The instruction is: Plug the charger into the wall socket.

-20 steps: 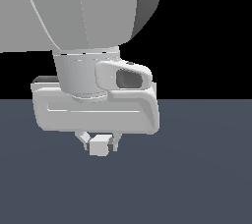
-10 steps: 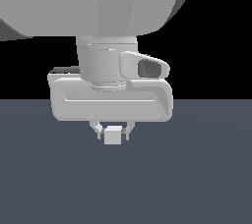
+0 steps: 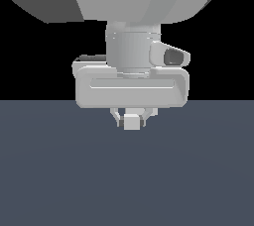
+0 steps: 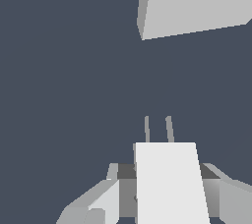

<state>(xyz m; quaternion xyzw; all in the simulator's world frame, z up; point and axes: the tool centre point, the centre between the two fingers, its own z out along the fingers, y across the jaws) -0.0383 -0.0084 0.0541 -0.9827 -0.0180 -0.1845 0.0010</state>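
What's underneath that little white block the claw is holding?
Only bare dark floor shows below the charger, held in the gripper. In the wrist view, the charger covers the floor directly beneath it.

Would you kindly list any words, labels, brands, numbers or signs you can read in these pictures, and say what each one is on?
There is no readable text in either view.
Charger, held between the fingers: plain white, no marking.
Wall socket: plain pale faces, no label visible.
Arm housing: no brand or number.

The arm hangs low, wrist vertical, gripper (image 3: 132, 119) pointing toward six o'clock, fingers (image 3: 117, 117) clamped on the charger (image 3: 132, 121).
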